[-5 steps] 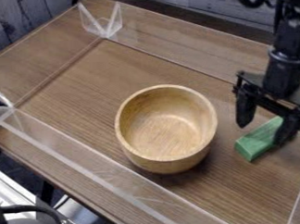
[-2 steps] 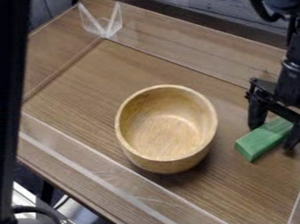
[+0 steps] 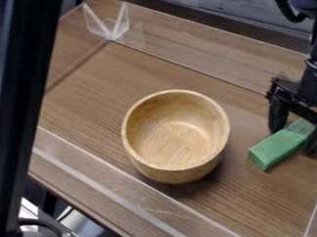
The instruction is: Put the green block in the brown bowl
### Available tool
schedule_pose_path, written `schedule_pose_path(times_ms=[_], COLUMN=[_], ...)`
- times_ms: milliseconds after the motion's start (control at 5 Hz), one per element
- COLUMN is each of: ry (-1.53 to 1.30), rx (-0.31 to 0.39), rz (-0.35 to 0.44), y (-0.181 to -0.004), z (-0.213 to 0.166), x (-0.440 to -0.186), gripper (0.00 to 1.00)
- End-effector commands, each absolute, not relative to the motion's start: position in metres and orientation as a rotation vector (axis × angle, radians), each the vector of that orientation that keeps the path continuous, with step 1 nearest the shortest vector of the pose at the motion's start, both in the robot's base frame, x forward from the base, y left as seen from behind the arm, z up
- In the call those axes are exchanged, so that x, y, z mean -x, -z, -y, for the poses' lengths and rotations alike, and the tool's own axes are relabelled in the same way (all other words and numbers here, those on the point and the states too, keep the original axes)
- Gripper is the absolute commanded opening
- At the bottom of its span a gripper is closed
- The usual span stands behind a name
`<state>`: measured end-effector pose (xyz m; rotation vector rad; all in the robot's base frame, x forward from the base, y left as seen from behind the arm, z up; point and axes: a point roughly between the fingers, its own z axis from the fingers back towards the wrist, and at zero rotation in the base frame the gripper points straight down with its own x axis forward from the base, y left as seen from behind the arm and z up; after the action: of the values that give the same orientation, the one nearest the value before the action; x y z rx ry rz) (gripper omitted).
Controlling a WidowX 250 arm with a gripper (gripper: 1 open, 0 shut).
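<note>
Over the last second the claw (image 3: 294, 114) has been carried slightly towards the right edge of the view and lowered, so that its fingers are now spread wide about the far end of the green block (image 3: 281, 147). No grip has been made yet; whether a finger touches the block cannot quite be told from this angle. The block lies flat directly beneath and just in front of the claw, unmoved. The move is judged a descent for grasping. The brown bowl (image 3: 177, 135) stands empty to the claw's left, close by. A wood-grain tabletop (image 3: 95, 88) is bordered by clear plastic walls (image 3: 112, 24); dark framing is seen at left.
</note>
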<state>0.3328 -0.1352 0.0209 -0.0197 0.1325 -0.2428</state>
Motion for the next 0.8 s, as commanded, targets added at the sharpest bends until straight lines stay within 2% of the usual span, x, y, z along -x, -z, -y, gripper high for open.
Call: schedule_pose_path(times_ms=[0,600], ry=[0.249,0.248], rx=[0.022,-0.002], rz=[-0.099,-0.151], y=[-0.0321,-0.0299], z=[0.1379,0.1324], x=[-0.3439,-0.3535], gripper=[1.00,1.00])
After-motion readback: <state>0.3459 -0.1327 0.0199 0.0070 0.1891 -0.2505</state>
